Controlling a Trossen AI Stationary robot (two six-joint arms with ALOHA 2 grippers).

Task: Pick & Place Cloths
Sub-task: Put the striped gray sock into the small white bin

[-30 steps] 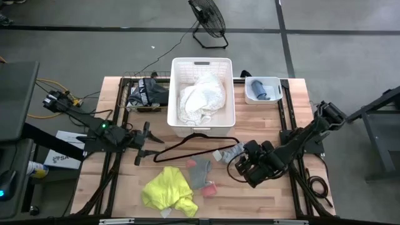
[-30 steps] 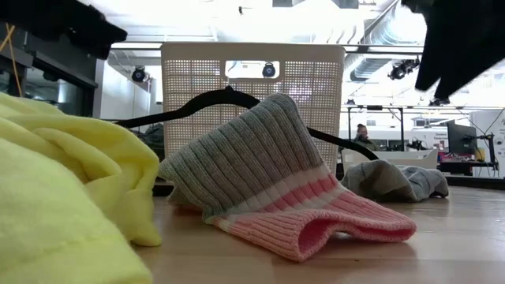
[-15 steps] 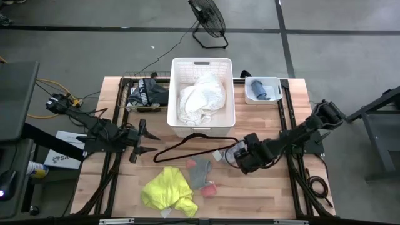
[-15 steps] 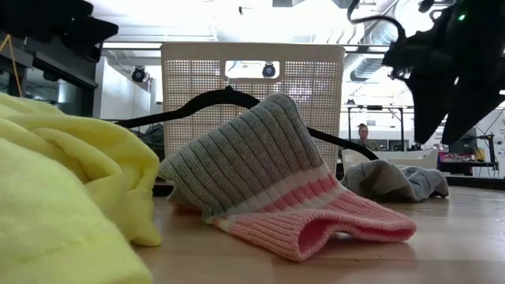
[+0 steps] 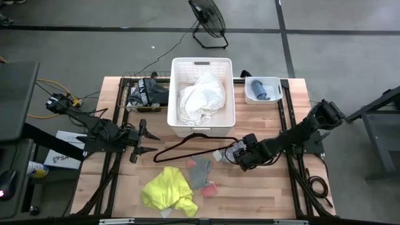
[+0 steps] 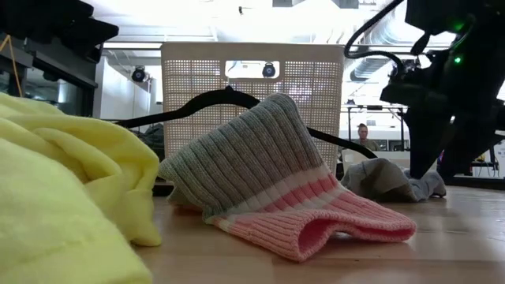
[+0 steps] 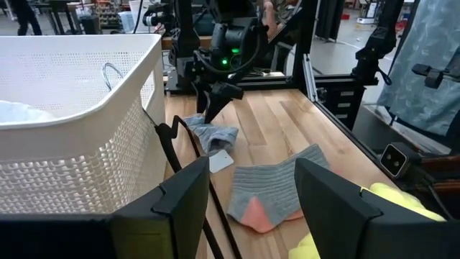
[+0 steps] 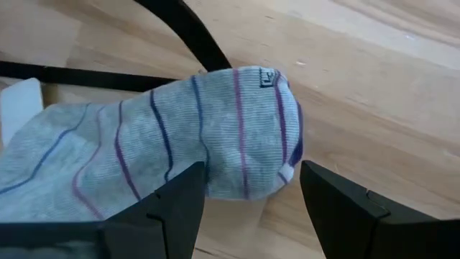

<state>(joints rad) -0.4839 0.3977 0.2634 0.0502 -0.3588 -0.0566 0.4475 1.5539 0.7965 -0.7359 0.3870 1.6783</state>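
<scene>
Step in hand: the reach for the next cloth. Right claw (image 5: 235, 152) is down at the striped grey sock (image 8: 165, 137), which lies on the worktop (image 5: 262, 194) just in front of the white basket (image 5: 202, 64) and touching the black hanger (image 5: 187, 145). Fingers (image 8: 345, 208) stand apart, one on each side of the sock toe; nothing gripped yet.

Next move, as I judge it: lower the last bit, close on the toe, lift clear of the hanger wire (snag risk there), carry to the basket.

Left claw (image 5: 148, 141) waits open and empty beside the basket's near-left corner.

Other cloths: white garment (image 5: 201, 100) already in the basket; yellow garment (image 5: 167, 190) and grey-and-pink knit piece (image 5: 201, 175) on the worktop, near the front edge; dark garment (image 5: 147, 92) left of the basket; blue piece (image 5: 260, 89) in a small tray (image 5: 250, 97) to its right.

View differences:
- Right wrist view alone shows the sock's purple and blue stripes and the finger straddle.
- Low view shows the claw tips down at the sock's level, which the high view cannot.
- Left wrist view catches a white tag (image 7: 219, 161) beside the sock.
</scene>
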